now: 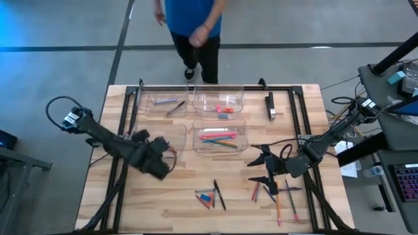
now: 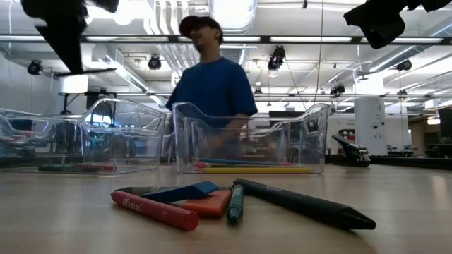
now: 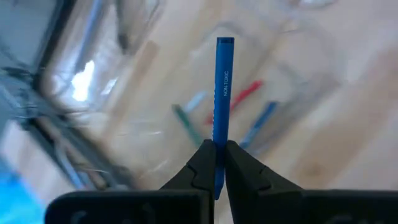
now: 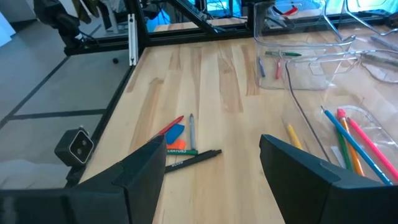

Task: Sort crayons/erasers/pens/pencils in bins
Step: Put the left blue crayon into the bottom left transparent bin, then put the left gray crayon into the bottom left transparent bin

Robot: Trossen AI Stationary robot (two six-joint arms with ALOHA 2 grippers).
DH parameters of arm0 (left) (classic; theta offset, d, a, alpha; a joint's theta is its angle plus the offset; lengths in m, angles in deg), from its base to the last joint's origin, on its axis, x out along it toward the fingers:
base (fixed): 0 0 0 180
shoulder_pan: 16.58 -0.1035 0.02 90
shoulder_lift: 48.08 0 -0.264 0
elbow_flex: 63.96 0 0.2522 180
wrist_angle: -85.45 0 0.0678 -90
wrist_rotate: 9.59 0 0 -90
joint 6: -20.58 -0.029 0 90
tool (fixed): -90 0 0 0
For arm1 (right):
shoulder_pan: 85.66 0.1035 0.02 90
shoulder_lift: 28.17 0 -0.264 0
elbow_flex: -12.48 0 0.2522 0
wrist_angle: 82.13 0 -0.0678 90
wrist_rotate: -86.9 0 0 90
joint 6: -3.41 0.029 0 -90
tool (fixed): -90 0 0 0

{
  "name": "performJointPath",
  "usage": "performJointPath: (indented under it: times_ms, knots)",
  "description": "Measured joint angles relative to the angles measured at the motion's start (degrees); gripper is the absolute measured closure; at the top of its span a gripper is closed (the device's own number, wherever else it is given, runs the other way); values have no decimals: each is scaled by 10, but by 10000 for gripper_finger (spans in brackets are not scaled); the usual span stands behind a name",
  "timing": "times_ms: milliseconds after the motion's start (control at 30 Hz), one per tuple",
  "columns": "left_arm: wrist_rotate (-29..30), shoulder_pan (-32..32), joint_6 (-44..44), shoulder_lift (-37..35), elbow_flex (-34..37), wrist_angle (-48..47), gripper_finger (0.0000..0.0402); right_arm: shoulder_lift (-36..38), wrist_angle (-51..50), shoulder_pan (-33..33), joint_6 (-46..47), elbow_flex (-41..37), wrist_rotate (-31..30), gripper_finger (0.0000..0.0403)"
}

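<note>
My left gripper [image 1: 164, 163] hovers over the near-left bin [image 1: 171, 132], shut on a thin blue stick [image 3: 222, 93] printed "NON TOXIC", a crayon by its look. My right gripper [image 1: 264, 171] stands open above the table right of centre, holding nothing; in its wrist view its fingers frame bare wood [image 4: 211, 168]. The near-right bin [image 1: 243, 138] holds several pencils. The far-right bin [image 1: 239, 98] holds erasers, and the far-left bin [image 1: 151, 106] holds thin dark sticks. Loose sticks and erasers [image 1: 209, 196] lie near the front edge. My left gripper pinches the blue stick between its two fingers close to one end [image 3: 217, 148]. The stick runs on along the line of the fingers, and most of its length juts out past the fingertips to a flat free end [image 3: 225, 42]. It is lifted clear of the table.
A second scatter of pencils and pens [image 1: 277, 196] lies near the front right. A black-and-silver bar [image 1: 270, 106] lies at the far right on the table top. A person in a blue shirt [image 1: 192, 26] stands beyond the far edge. Black frame rails [image 1: 127, 117] cross the table.
</note>
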Motion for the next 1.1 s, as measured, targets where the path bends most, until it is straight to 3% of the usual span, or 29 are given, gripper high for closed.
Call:
performJointPath:
  times_ms: [267,533,667,733,900,1100]
  knots:
    - [-10,-108,-201,31,33,2,373,0,-2,0,-1,-3,0,156]
    - [-11,-131,-225,39,31,-4,232,0,-2,0,-1,-4,0,156]
    - [-26,-124,-198,38,13,14,186,0,-2,0,-1,-5,0,156]
    - [-28,-113,-199,37,8,83,181,0,-2,0,-2,-5,0,156]
    - [-47,-63,-320,66,10,339,178,0,-2,0,-2,-5,0,156]
    - [-58,-26,-377,155,-8,515,178,0,-2,0,-1,-6,0,156]
